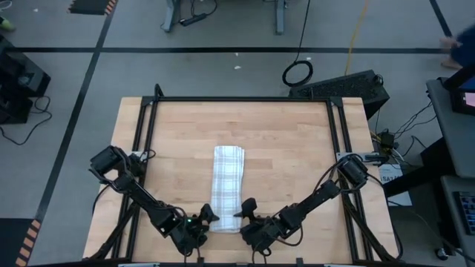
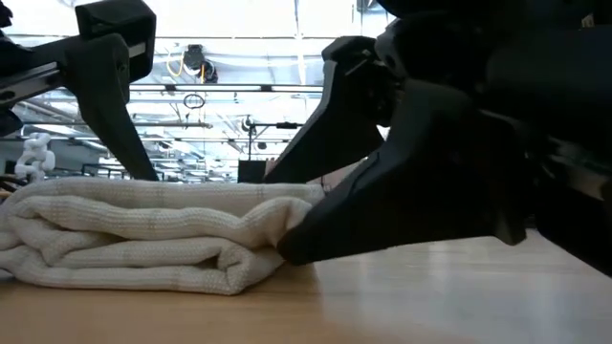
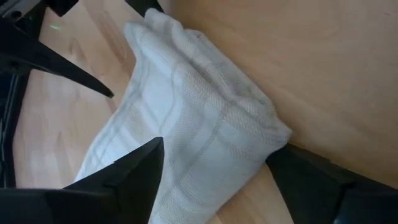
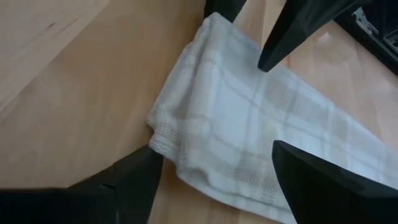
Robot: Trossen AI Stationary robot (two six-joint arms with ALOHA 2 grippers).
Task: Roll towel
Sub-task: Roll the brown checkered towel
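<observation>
A white towel (image 1: 227, 188) with a faint grey check is seen from above folded into a long narrow strip on the middle of a wooden table (image 1: 289, 148), its length running from the table's centre toward the near edge. Both dark arms are brought in low at that near end. The left gripper (image 1: 208, 216) is placed at the strip's near left corner, and the right gripper (image 1: 246, 211) at its near right corner.

In the left wrist view, the towel (image 3: 199, 124) is framed by the left gripper's (image 3: 214, 174) spread fingers (image 3: 134, 171), one at each side of the folded corner; the cloth is straddled, not pinched. In the right wrist view, the towel (image 4: 249, 124) is likewise bracketed by the right gripper's (image 4: 217, 171) parted fingers (image 4: 127, 180), with the hemmed corner lying between them; the other arm's finger tips are seen over the cloth farther off.

From table height, the towel (image 2: 143, 234) is shown as a soft, layered fold lying flat on the wood, with a dark finger (image 2: 402, 205) pressed against its end at the table surface and another dark finger (image 2: 105, 86) standing behind it. The table is edged by a black frame (image 1: 237, 99).
</observation>
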